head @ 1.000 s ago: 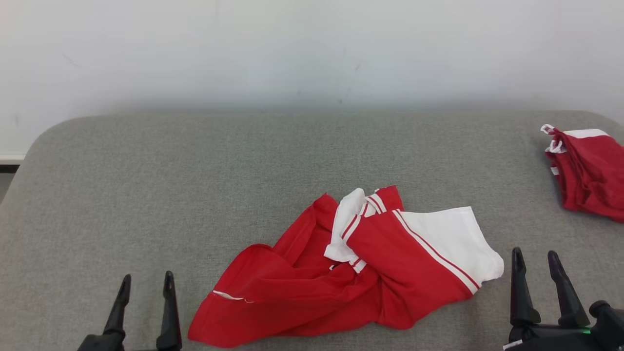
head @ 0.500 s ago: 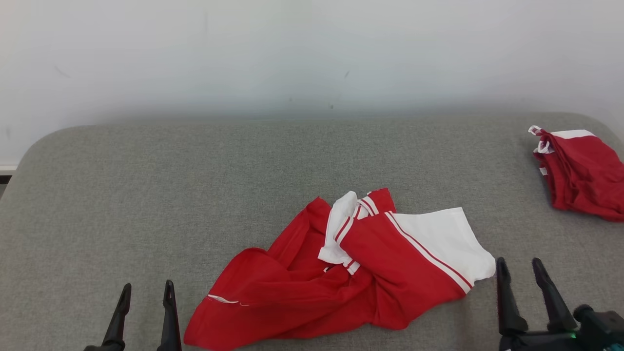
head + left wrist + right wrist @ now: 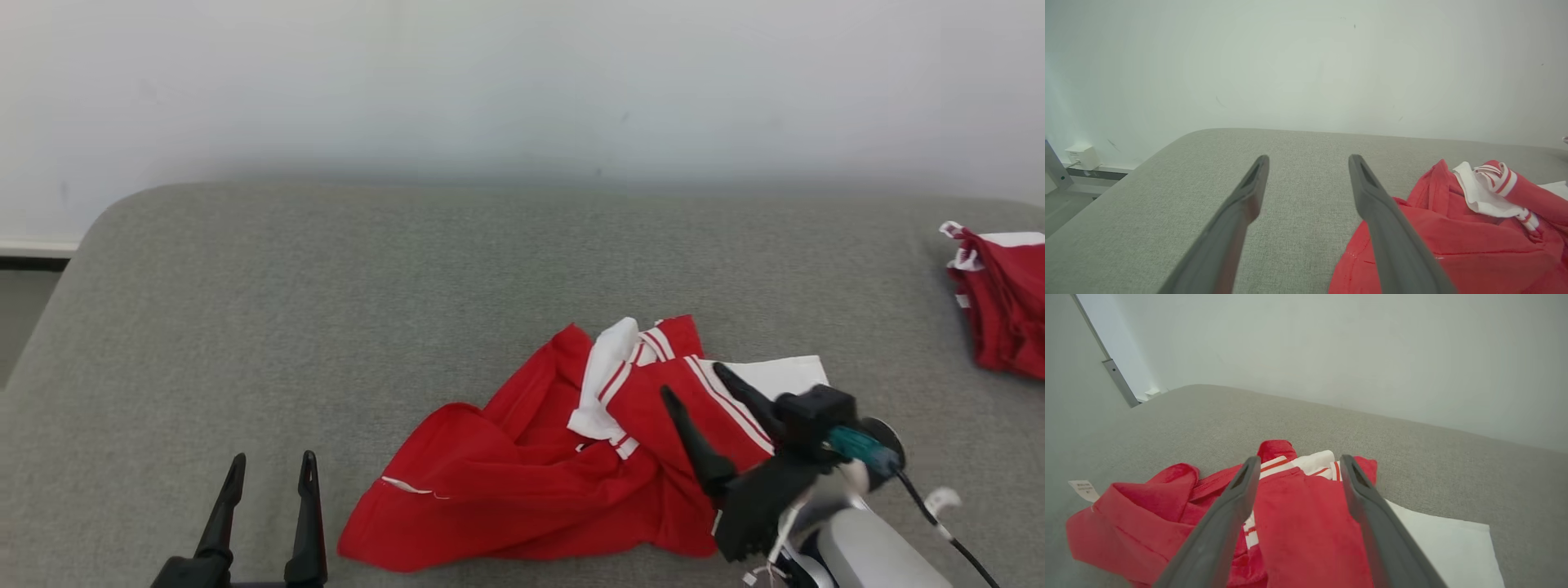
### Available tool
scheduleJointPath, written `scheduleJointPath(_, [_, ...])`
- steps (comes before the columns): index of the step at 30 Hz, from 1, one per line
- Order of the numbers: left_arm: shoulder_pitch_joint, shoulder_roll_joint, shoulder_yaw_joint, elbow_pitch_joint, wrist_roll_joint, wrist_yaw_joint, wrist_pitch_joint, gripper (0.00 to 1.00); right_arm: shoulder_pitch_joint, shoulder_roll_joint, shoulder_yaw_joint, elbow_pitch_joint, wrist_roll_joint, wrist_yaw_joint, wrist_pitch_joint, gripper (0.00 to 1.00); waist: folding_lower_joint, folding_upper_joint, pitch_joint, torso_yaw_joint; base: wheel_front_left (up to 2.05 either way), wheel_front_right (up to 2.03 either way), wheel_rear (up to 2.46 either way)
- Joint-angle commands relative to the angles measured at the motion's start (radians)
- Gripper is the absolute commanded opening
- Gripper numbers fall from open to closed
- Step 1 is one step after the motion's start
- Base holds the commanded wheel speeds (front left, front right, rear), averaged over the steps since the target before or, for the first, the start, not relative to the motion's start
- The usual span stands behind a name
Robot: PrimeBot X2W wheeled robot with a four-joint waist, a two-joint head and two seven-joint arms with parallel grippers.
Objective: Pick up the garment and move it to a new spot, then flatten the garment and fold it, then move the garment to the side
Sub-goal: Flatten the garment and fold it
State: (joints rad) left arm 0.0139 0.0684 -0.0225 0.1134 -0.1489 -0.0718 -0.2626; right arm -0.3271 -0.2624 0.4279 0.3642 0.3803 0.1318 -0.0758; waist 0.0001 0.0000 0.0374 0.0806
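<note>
Right end effector (image 3: pixel 692 380), jaws spread, tilts leftward over crumpled garment (image 3: pixel 506 482).

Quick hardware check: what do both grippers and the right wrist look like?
Both the left gripper and right gripper have two long, tapering dark fingers. Behind the right one sits a black wrist block with a teal plug, a black cable and a pale grey forearm.

Grey padded surface (image 3: pixel 326 310), white wall (image 3: pixel 522 82)
</note>
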Motion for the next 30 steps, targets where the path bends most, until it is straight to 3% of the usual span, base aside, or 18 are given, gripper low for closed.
scheduleJointPath(1, [-0.016, -0.005, -0.004, 0.004, 0.013, -0.004, -0.003, 1.0, -0.034, -0.009, 0.026, 0.031, 0.008, -0.002, 0.024, 1.0, -0.0001, 0.0, 0.013, 0.036, 0.0, 0.0, 0.0])
scheduleJointPath(12, [-0.046, -0.017, -0.038, 0.035, 0.0, -0.011, -0.003, 1.0, -0.207, -0.044, 0.234, 0.301, 0.003, -0.002, 0.192, 1.0, -0.0001, 0.0, 0.028, 0.122, 0.0, 0.0, 0.0])
scheduleJointPath(13, [-0.049, -0.017, -0.037, 0.037, -0.001, -0.012, -0.003, 1.0, -0.219, -0.041, 0.247, 0.322, 0.003, -0.002, 0.199, 0.85, -0.0001, 0.0, 0.028, 0.123, 0.0, 0.0, 0.0])
scheduleJointPath(14, [-0.051, -0.018, -0.038, 0.039, -0.001, -0.012, -0.003, 1.0, -0.231, -0.034, 0.252, 0.335, 0.011, -0.002, 0.198, 0.35, -0.0001, 0.0, 0.028, 0.124, 0.0, 0.0, 0.0])
scheduleJointPath(15, [-0.051, -0.018, -0.038, 0.039, -0.001, -0.012, -0.003, 1.0, -0.231, -0.034, 0.252, 0.335, 0.011, -0.002, 0.198, 0.35, -0.0001, 0.0, 0.028, 0.124, 0.0, 0.0, 0.0])
scheduleJointPath(16, [-0.053, -0.018, -0.039, 0.041, -0.002, -0.012, -0.003, 1.0, -0.243, -0.03, 0.249, 0.348, 0.022, -0.002, 0.185, 0.0, -0.0001, 0.0, 0.028, 0.125, 0.0, 0.0, 0.0])
scheduleJointPath(19, [-0.053, -0.018, -0.037, 0.041, -0.004, -0.008, -0.003, 1.0, -0.279, -0.029, 0.202, 0.371, 0.04, -0.002, 0.1, 0.0, -0.0001, 0.0, 0.024, 0.122, 0.0, 0.0, 0.0])
scheduleJointPath(25, [-0.028, -0.018, -0.033, 0.035, -0.012, 0.0, -0.003, 1.0, -0.274, -0.036, 0.014, 0.393, 0.102, -0.002, -0.105, 0.0, -0.0001, 0.0, 0.01, 0.099, 0.0, 0.0, 0.0])
scheduleJointPath(30, [-0.013, -0.018, -0.04, 0.031, -0.021, 0.006, -0.003, 1.0, -0.202, -0.054, -0.153, 0.386, 0.154, -0.002, -0.168, 0.0, -0.0001, 0.0, 0.008, 0.08, 0.0, 0.0, 0.0])
